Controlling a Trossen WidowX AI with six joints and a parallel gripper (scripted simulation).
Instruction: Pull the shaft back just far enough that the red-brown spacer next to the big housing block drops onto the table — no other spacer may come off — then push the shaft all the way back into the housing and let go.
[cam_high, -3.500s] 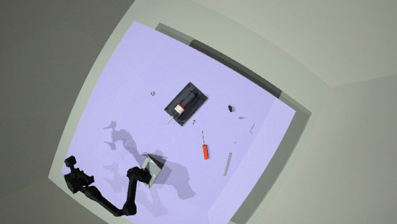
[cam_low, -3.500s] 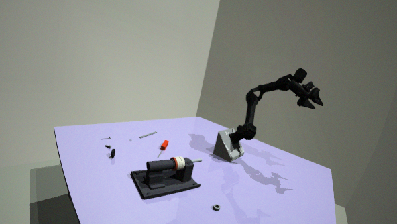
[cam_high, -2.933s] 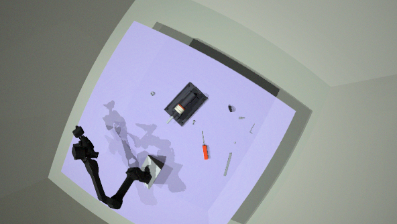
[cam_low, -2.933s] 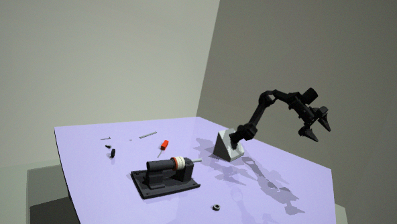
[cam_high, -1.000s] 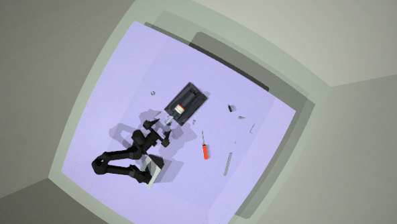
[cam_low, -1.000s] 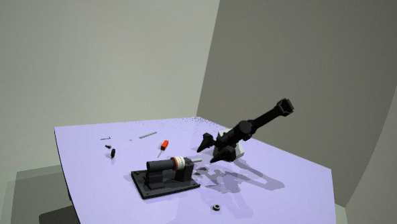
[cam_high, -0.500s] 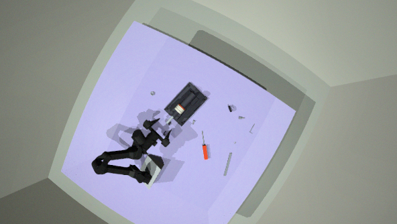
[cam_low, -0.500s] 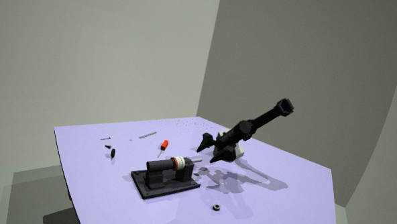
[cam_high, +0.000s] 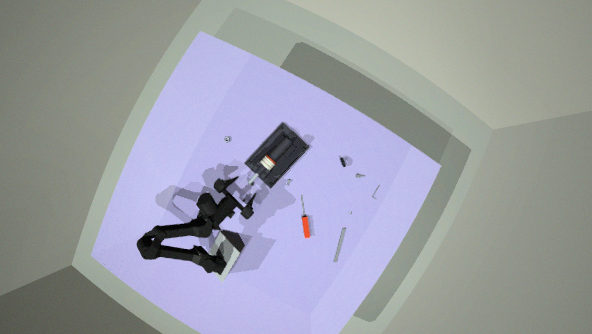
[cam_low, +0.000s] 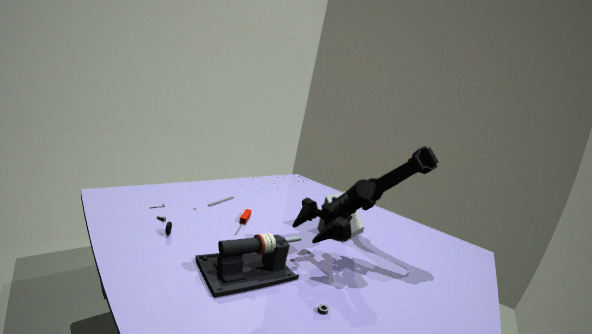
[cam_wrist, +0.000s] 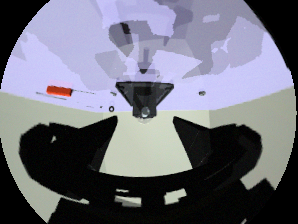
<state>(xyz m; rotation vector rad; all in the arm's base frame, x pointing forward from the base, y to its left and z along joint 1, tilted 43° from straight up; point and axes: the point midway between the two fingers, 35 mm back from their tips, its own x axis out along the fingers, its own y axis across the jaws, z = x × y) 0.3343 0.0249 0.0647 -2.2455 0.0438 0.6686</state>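
Observation:
The dark housing block (cam_high: 283, 147) (cam_low: 235, 247) stands on its base plate. The red-brown spacer (cam_high: 271, 158) (cam_low: 259, 244) sits against its open end, with cream spacers (cam_high: 266, 163) (cam_low: 269, 242) beside it, between the housing and the smaller dark support (cam_low: 276, 258). The grey shaft (cam_high: 253, 178) (cam_low: 294, 239) sticks out through the support. My gripper (cam_high: 246, 186) (cam_low: 304, 234) (cam_wrist: 145, 118) is wide open and empty, in front of the shaft's free end. In the wrist view the round shaft end (cam_wrist: 145, 112) shows midway between the fingertips, slightly above their line. The spacers are hidden there.
The base plate (cam_high: 272, 183) (cam_low: 250, 287) carries the assembly. A screwdriver with a red handle (cam_high: 306, 227) (cam_low: 245, 216) (cam_wrist: 59, 91) and a grey bar (cam_high: 340, 244) (cam_low: 220, 201) lie off to one side. A small nut (cam_high: 227, 139) (cam_low: 323, 309) lies on the other side.

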